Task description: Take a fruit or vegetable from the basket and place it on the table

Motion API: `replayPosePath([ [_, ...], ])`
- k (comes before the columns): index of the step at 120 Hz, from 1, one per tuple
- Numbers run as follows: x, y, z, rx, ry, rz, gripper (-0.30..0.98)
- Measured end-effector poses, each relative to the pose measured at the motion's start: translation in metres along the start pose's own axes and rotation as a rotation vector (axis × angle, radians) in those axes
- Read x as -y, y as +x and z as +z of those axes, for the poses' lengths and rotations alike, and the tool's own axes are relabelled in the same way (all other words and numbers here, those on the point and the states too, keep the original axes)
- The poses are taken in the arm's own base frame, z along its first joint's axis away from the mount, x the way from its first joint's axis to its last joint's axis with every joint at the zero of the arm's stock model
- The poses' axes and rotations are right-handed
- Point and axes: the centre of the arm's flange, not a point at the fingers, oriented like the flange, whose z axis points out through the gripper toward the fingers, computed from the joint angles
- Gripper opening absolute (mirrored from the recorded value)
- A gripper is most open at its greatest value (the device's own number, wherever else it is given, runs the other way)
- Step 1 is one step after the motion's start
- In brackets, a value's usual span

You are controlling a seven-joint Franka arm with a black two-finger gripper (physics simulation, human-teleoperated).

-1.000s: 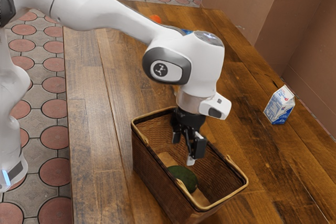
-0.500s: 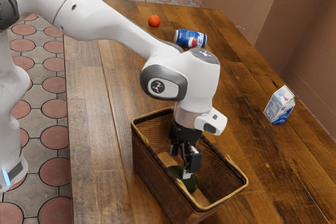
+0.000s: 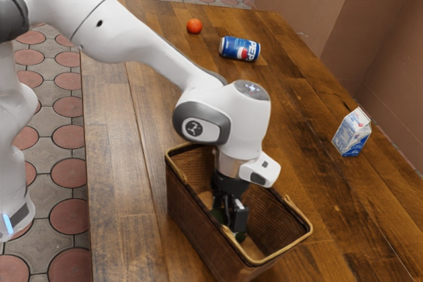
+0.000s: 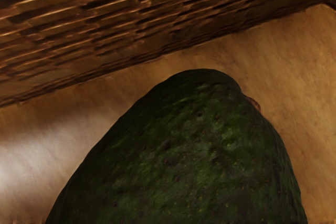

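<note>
Gripper (image 3: pixel 232 225) low in the basket (image 3: pixel 192 217), between its long edges, at the avocado (image 4: pixel 194 156) on the basket floor; whether it grips I cannot tell. Reaching looks done; grasp unconfirmed, lifting over the rim and setting on the table (image 3: pixel 115 163) remain

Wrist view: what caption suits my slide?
Dark green, bumpy avocado inside a brown woven basket with a tan floor.

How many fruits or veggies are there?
2. A dark green avocado is inside the basket, and a round orange-red fruit is on the table near the soda can. More could be hidden by the basket's wall or the arm.
</note>
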Motion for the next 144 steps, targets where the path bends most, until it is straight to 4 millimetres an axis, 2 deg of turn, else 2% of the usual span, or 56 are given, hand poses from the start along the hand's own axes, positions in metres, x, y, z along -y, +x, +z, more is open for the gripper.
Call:
replayPosePath([
  [32,-0.017,-0.006,0.008,-0.019,-0.009,0.042,0.66],
  [47,-0.024,-0.003,0.027,-0.015,-0.005,0.055,0.66],
  [57,-0.018,0.005,0.034,-0.020,-0.006,0.042,0.62],
  [71,0.002,0.020,0.029,-0.049,-0.010,-0.013,0.45],
  [82,0.001,0.021,0.028,-0.061,-0.011,-0.026,0.35],
  [89,0.000,0.021,0.027,-0.065,-0.012,-0.036,0.39],
  [114,0.001,0.020,0.025,-0.073,-0.016,-0.075,0.37],
  [144,0.014,-0.003,0.004,-0.096,-0.024,-0.131,0.41],
])
